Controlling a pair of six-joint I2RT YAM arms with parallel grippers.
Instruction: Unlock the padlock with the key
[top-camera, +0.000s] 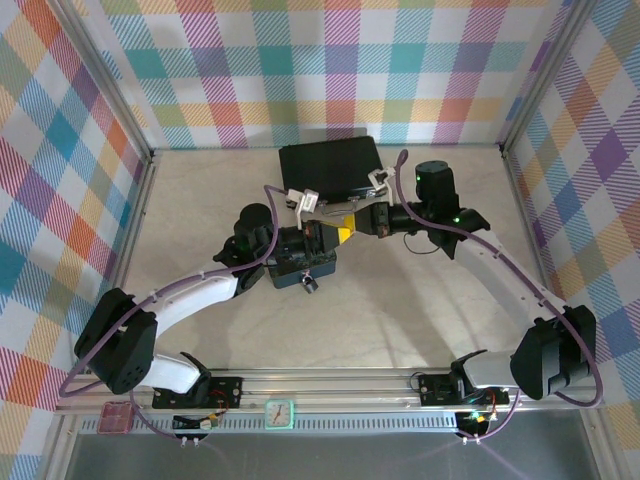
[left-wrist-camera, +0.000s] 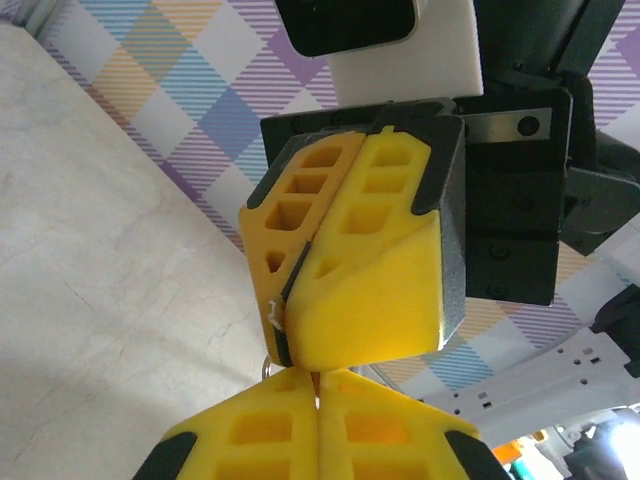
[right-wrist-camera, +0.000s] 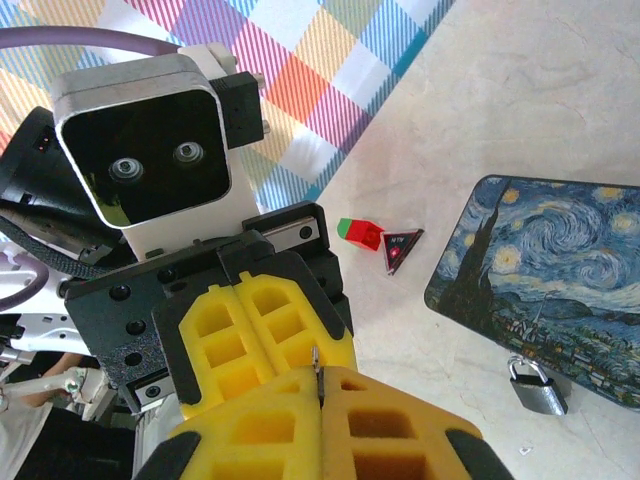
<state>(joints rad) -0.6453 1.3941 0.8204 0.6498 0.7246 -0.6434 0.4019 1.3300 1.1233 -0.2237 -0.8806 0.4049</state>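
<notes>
The key (right-wrist-camera: 316, 361) (thin metal sliver) sits nipped between closed left pincer (left-wrist-camera: 318, 378) and closed right pincer (right-wrist-camera: 320, 386).

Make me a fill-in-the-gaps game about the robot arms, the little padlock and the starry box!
1. The padlock hangs from the starry box, whose main colour is ___.
2. The left fingers and the right fingers are both coloured ___.
3. The briefcase lying behind the box is coloured ___.
Missing words: blue; yellow; black.
</notes>
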